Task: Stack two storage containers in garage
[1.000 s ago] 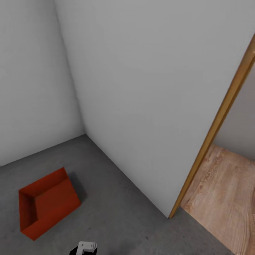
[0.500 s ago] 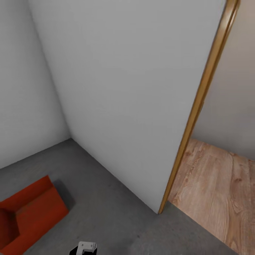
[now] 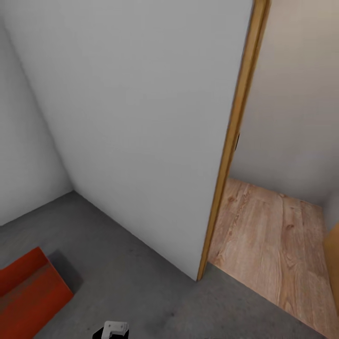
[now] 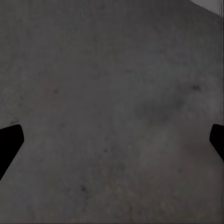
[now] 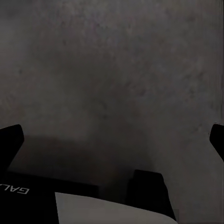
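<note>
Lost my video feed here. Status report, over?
Both grippers open, empty, over concrete floor. One storage container on garage floor, head view's lower left. Doorway to wood-plank floor ahead right, unobstructed.

One storage container

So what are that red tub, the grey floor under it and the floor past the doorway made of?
The storage container looks like plastic: uniform orange-red, smooth matte walls. The floor under it looks like rough concrete: dark grey, speckled, no seams. Past the door frame, the plank floor looks like light wood or wood-look laminate, with visible grain, knots and board joints.
</note>
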Tool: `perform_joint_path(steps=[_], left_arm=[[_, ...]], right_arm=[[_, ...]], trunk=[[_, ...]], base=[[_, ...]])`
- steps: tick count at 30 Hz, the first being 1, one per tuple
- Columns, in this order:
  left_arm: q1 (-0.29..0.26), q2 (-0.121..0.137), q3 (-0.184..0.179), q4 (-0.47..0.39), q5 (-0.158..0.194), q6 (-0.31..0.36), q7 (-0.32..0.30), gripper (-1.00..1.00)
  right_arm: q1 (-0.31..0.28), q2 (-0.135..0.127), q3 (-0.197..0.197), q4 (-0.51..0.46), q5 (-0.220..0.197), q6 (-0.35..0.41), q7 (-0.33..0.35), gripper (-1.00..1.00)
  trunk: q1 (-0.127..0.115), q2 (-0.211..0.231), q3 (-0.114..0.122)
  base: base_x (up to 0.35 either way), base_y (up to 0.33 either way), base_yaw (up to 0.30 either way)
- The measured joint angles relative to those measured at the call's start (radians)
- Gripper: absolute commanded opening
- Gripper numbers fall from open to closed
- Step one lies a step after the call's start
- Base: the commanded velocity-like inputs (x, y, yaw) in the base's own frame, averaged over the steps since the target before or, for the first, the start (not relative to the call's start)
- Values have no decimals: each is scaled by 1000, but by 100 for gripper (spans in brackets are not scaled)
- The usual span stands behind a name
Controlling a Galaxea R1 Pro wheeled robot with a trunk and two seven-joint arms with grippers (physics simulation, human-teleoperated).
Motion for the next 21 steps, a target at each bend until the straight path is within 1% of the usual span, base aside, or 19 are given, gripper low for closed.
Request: perform_joint_path(steps=[21], left_arm=[[0, 0, 0, 0, 0, 0, 0, 100]], right_arm=[[0, 0, 0, 0, 0, 1, 0, 100]], trunk=[[0, 0, 10]], base=[[0, 0, -260]])
